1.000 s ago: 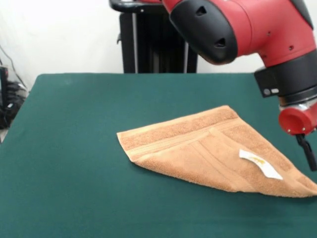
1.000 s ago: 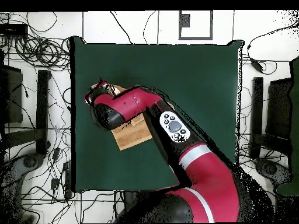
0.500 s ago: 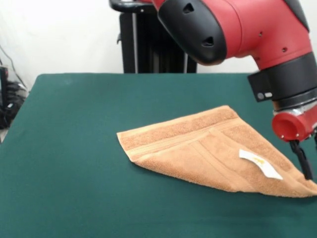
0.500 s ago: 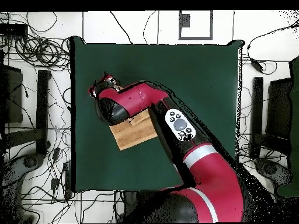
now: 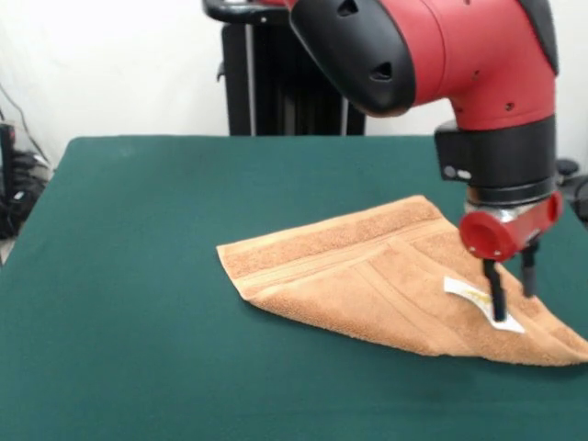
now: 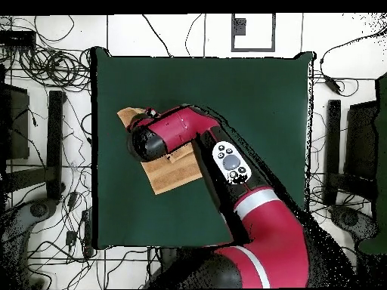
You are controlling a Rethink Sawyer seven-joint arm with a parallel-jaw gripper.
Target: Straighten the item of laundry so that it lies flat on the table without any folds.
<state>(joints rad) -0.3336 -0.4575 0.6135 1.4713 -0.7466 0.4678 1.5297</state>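
End effector [image 5: 511, 294] low over the towel [image 5: 386, 280], two thin black fingers [image 5: 497, 296] pointing down at a tilt, set apart with a clear gap and nothing clamped between them. Nearer finger tip at or just on the small white label [image 5: 482, 303]; contact hard to confirm. Other finger slightly behind, over bare terry near the towel's edge. Directly above the end effector, a red round wrist part, then a black collar, then the bulky red and black arm [image 5: 441, 55] filling the upper part of the front view.

Orange-tan towel lying on the dark green desk [image 5: 138, 276], folded over on itself into a roughly triangular shape, not spread flat. In the front view, most of the cloth stretching away from the end effector toward picture left, ending in a blunt corner well apart from the fingers. Woven bands running along the upper layer, from beside the end effector out toward that far corner. A narrow point of the towel reaching just past the end effector toward picture right, near the frame edge.

In the overhead view, end effector hidden beneath the arm [image 6: 227, 162]; towel [image 6: 172, 175] showing on either side of it, with one corner peeking out beyond the wrist. Bare desk [image 6: 257, 106] all round.
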